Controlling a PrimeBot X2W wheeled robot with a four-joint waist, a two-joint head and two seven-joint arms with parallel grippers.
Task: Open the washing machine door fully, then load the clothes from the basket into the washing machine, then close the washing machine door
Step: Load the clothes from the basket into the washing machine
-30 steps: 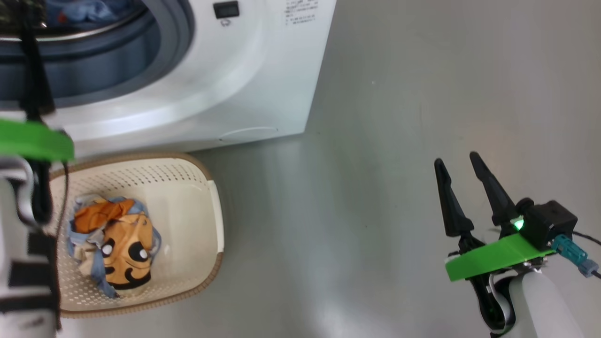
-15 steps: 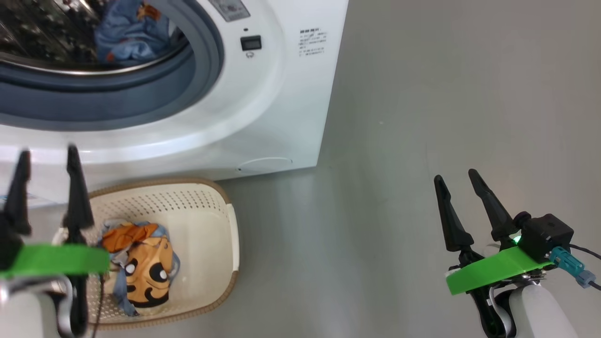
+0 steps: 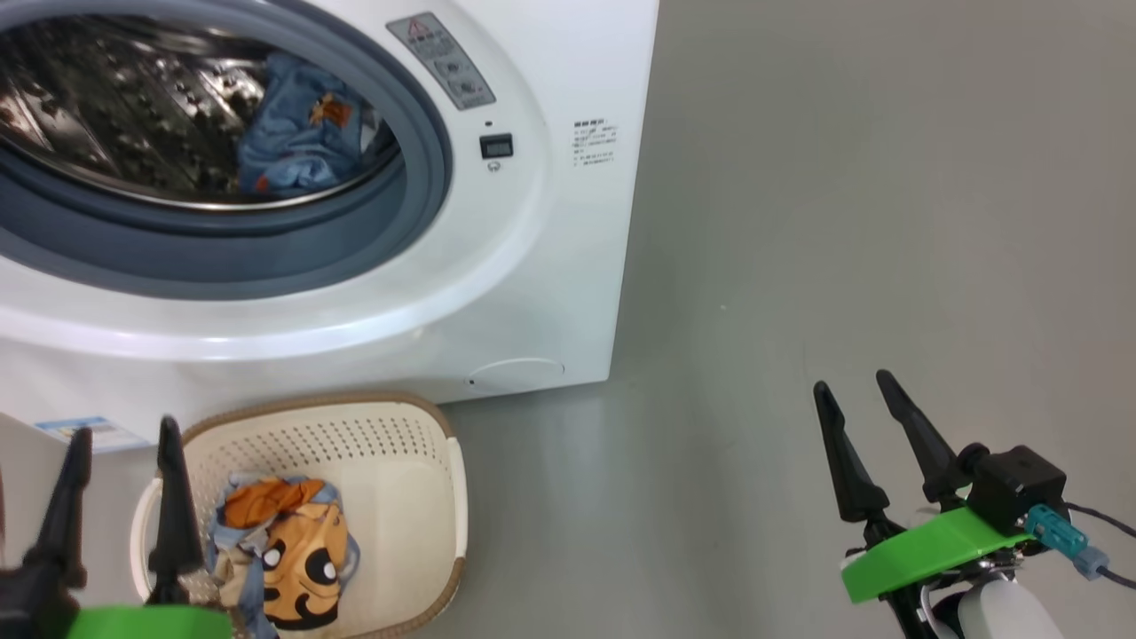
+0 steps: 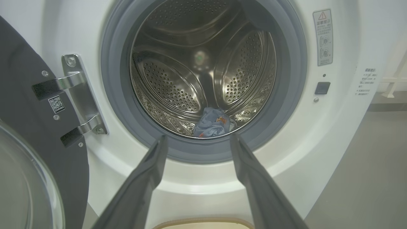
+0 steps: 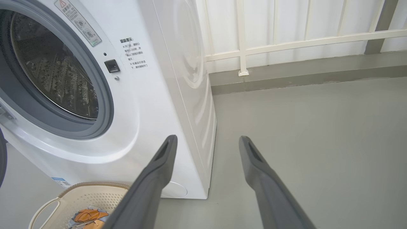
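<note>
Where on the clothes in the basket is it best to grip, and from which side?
Probably the raised orange fold atop the clothes, pinched from straight above with the open left gripper: the basket walls block every side, and the pile lies loose on its floor.

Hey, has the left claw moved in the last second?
Yes. The left claw has dropped back: its tips were up across the open front of the washing machine, and now sit below it, beside the basket.
</note>
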